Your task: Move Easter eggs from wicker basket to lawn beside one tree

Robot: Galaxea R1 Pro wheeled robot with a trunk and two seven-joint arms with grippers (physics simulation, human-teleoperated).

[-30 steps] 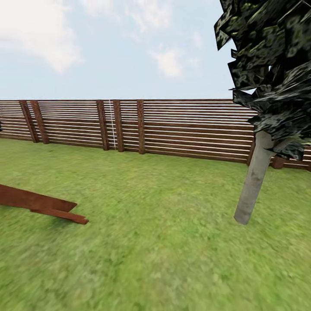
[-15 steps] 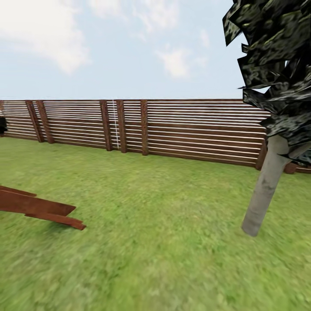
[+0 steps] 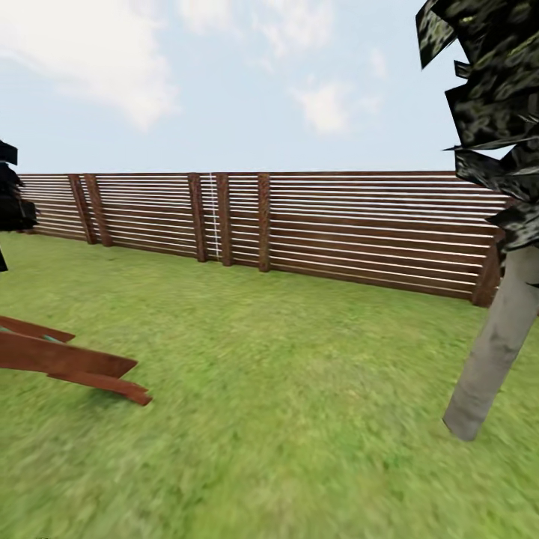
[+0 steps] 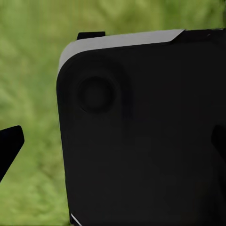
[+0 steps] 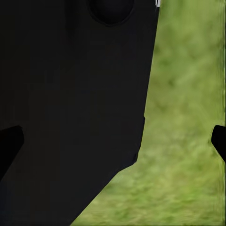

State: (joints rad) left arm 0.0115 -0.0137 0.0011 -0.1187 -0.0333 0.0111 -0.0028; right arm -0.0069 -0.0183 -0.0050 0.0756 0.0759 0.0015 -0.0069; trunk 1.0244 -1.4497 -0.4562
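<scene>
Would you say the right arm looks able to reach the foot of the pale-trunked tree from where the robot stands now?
Probably not yet. In the head view the tree stands off to the right with open lawn before it, and no arm extends toward it. The right wrist view shows grass behind a dark robot body panel. Nothing blocks the way.

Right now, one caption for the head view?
Grey-trunked tree at right, slatted fence behind lawn, fallen brown boards at left.

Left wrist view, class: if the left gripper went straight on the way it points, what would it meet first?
Most likely the robot's own black body panel, which blocks most of the line ahead; blurred lawn lies behind it. Depth is unclear.
</scene>
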